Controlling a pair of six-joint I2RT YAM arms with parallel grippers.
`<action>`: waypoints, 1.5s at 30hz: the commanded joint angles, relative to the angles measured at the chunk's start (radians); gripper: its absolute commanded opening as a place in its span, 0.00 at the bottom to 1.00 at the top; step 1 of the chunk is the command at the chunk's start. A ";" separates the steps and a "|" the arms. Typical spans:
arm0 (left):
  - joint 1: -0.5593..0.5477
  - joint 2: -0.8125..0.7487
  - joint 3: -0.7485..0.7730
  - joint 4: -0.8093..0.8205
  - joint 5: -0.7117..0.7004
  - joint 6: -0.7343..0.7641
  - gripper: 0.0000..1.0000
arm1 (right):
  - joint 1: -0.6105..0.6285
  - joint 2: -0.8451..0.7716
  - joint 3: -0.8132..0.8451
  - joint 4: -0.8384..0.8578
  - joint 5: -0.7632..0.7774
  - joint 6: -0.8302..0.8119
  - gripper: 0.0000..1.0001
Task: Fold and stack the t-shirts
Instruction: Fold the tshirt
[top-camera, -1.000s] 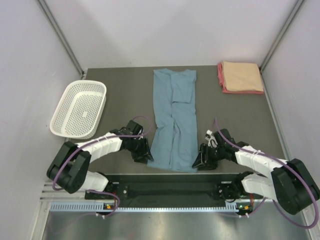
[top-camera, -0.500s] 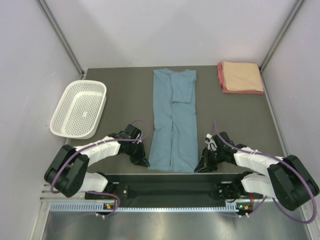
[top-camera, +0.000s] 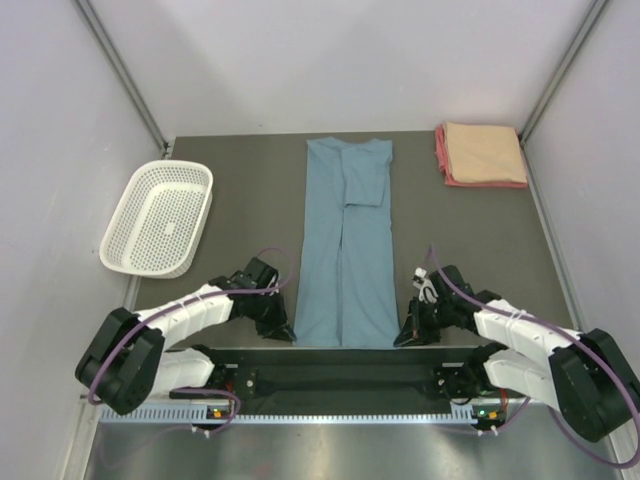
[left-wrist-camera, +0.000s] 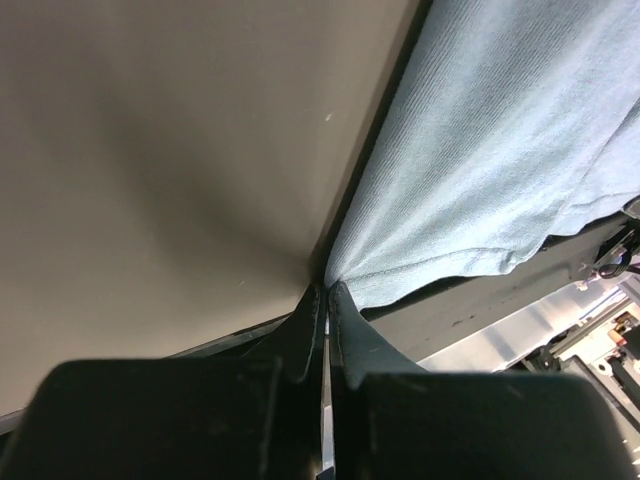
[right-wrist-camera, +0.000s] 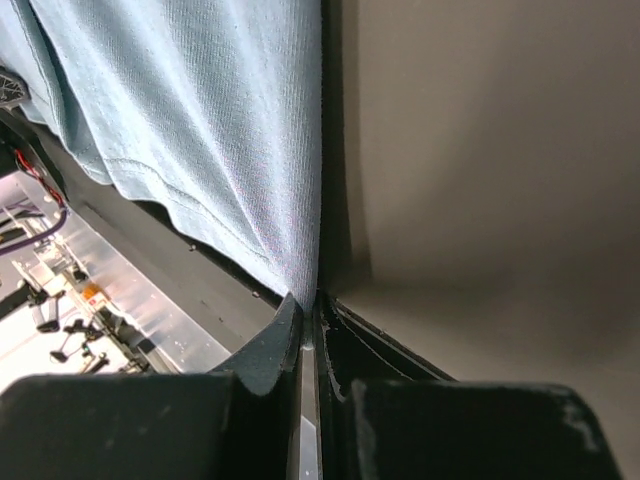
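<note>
The long blue-grey t-shirt lies folded lengthwise as a narrow strip down the middle of the table, its hem at the near edge. My left gripper is shut on the hem's near-left corner. My right gripper is shut on the near-right corner. The left wrist view shows the left gripper pinching the blue cloth. The right wrist view shows the right gripper pinching the cloth at its tips. A folded peach t-shirt lies on a pink-red one at the back right.
A white mesh basket stands at the left of the table. The dark table's near edge runs just in front of both grippers, with the metal arm rail below it. Grey walls close in the left, right and back.
Both grippers went from open to shut on the blue shirt's near corners. They drew back toward the near edge, and the shirt's lower part now lies straighter.
</note>
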 joint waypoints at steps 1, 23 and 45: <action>-0.012 -0.008 0.000 -0.020 0.001 -0.016 0.00 | 0.015 -0.023 0.004 -0.034 0.018 -0.027 0.00; -0.019 -0.023 -0.066 0.081 0.040 -0.051 0.40 | 0.015 0.020 0.004 0.033 0.004 -0.020 0.00; -0.050 -0.016 0.021 -0.029 -0.071 -0.046 0.43 | 0.015 0.027 -0.003 0.061 -0.003 -0.020 0.00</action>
